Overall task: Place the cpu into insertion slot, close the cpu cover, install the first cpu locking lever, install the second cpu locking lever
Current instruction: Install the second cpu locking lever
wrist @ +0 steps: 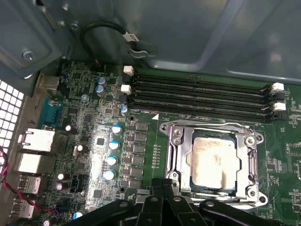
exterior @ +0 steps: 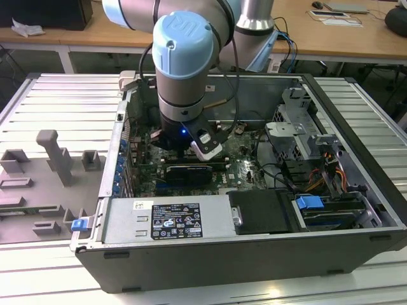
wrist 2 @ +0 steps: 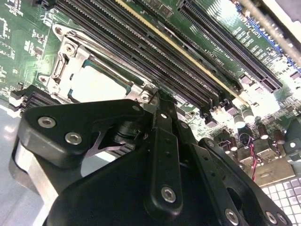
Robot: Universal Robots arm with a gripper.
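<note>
Black linkage of the gripper [wrist 2: 160, 94] fills the lower half of the second wrist view, its bolted arms drawn together into a narrow tip that reaches the corner of the socket; the fingers look pressed together with nothing seen between them. Just past that tip sits the cpu [wrist 2: 96, 84], pale and washed out by glare, lying flat inside the insertion slot [wrist 2: 63, 63]. In the first wrist view the cpu [wrist: 214, 157] shows at lower right of the frame as a silvery-beige square seated in the insertion slot [wrist: 176, 141], with the cpu cover [wrist: 212, 131] lying down flat around it as a silver frame, its window showing the chip's top. Thin wire levers run along the frame's edges, though whether they are latched is hard to tell. Long black memory slots [wrist: 197, 96] run across the green board [wrist: 94, 136] just above the socket, and a row of small blue-topped capacitors [wrist: 113, 146] stands toward the frame's left. In the exterior view, the arm [exterior: 184, 57] reaches down from the top centre into the open computer case [exterior: 254, 254], which rests on a ribbed metal table [exterior: 57, 95]; grey moulded fixtures [exterior: 54, 155] stand at the exterior view's left.
</note>
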